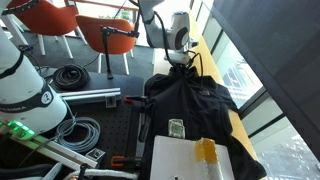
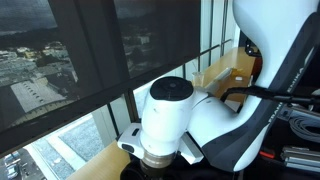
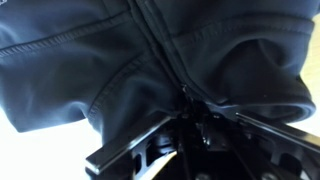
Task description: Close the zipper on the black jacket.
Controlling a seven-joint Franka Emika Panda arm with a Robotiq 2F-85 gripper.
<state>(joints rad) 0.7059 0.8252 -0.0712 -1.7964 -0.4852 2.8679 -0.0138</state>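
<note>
At the bottom centre of the wrist view, the gripper [image 3: 190,110] has its jaws drawn together, seemingly pinched on the zipper [image 3: 160,45]; the pull itself is lost in the dark. The zipper runs toward the top of the frame across the black jacket [image 3: 70,60], which in an exterior view lies spread on the table [image 1: 243,122], right of centre. The pulling step seems in hand; next the jaws open and let go of the zipper.

- black jacket [image 1: 195,105]: plain black, with a faint sheen and black stitched seams in the wrist view.
- zipper [image 3: 160,40]: the same black as the fabric.
- robot arm [image 2: 170,115]: white.
- chairs [image 1: 50,20]: orange.
- small block [image 1: 205,150]: yellow, on a white sheet [image 1: 180,162].
- coiled cables [image 1: 72,75]: one black, one grey.
</note>
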